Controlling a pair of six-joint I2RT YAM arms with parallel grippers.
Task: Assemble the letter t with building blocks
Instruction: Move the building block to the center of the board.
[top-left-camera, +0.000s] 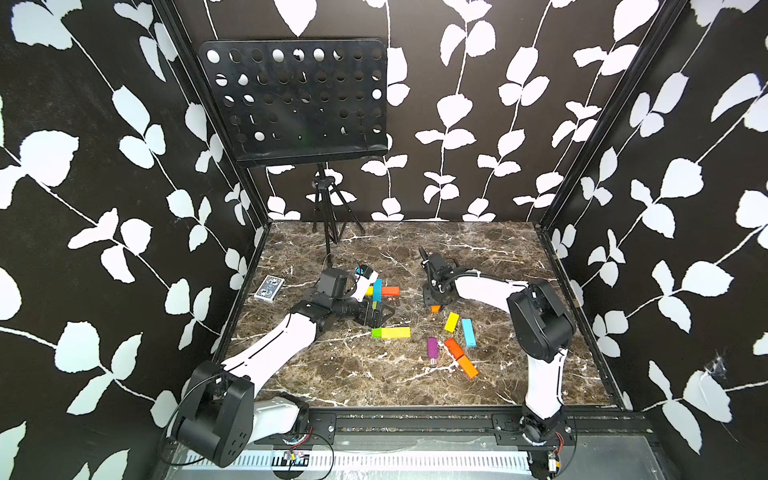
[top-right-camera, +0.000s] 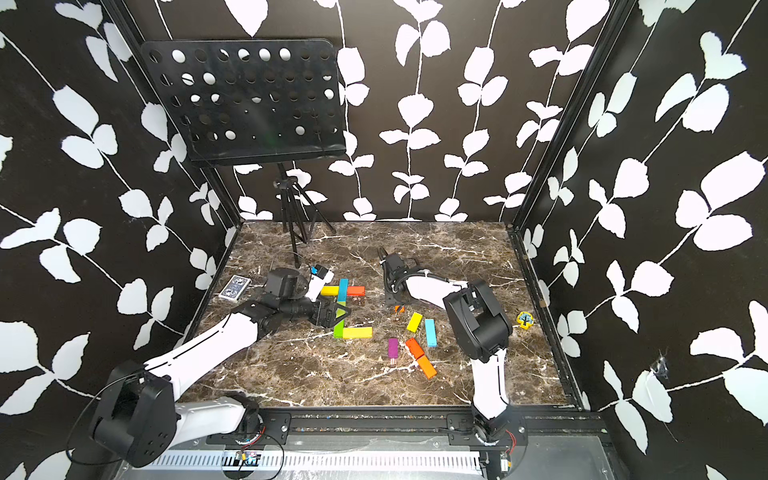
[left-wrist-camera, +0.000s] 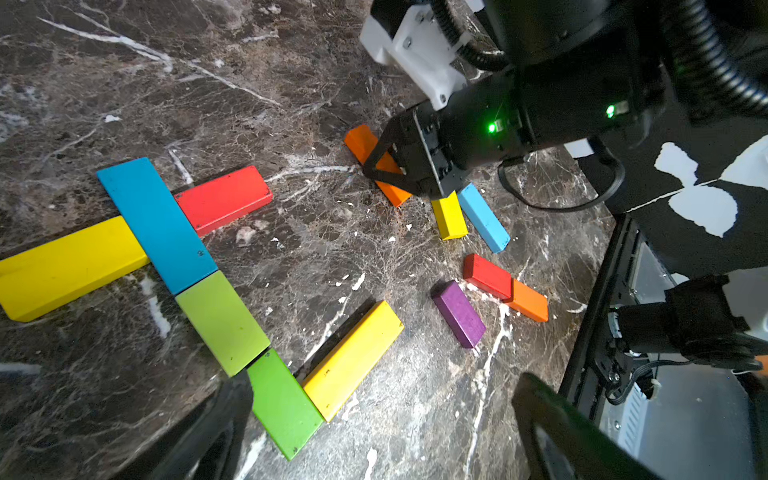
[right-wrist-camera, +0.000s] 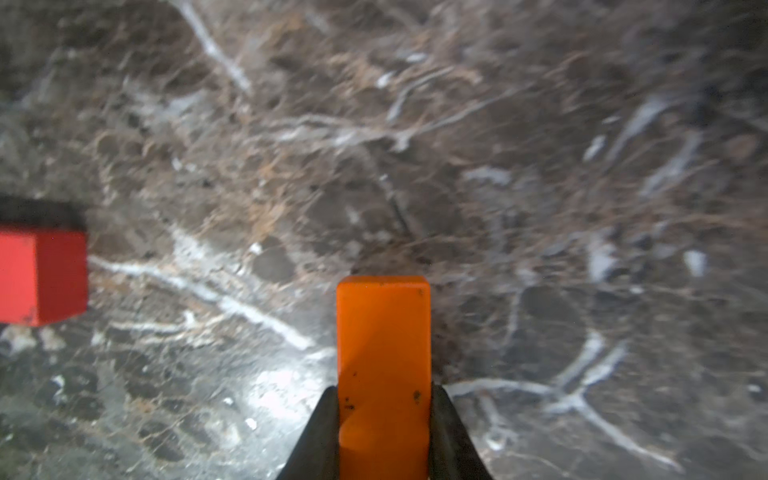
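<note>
Five loose blocks (top-left-camera: 468, 332) lie lower right of centre in both top views, a purple block (top-left-camera: 432, 348) among them. Beyond, the right gripper (right-wrist-camera: 382, 392) is clamped on an orange block (right-wrist-camera: 382, 332), mostly hidden from above. The left gripper (left-wrist-camera: 384, 382), spread wide and empty, half-covers the lime block (left-wrist-camera: 222, 322); farthest, a cyan block (top-right-camera: 343, 289) sits between a yellow block (top-right-camera: 329, 290) and a red block (top-right-camera: 356, 290).

The right gripper (top-left-camera: 433, 302) is covering most of the orange block (top-left-camera: 435, 308) in both top views, with just a tip peeking out. In the right wrist view that block is running off the frame's edge, and a blurred red block (right-wrist-camera: 41, 276) is getting clipped too.
</note>
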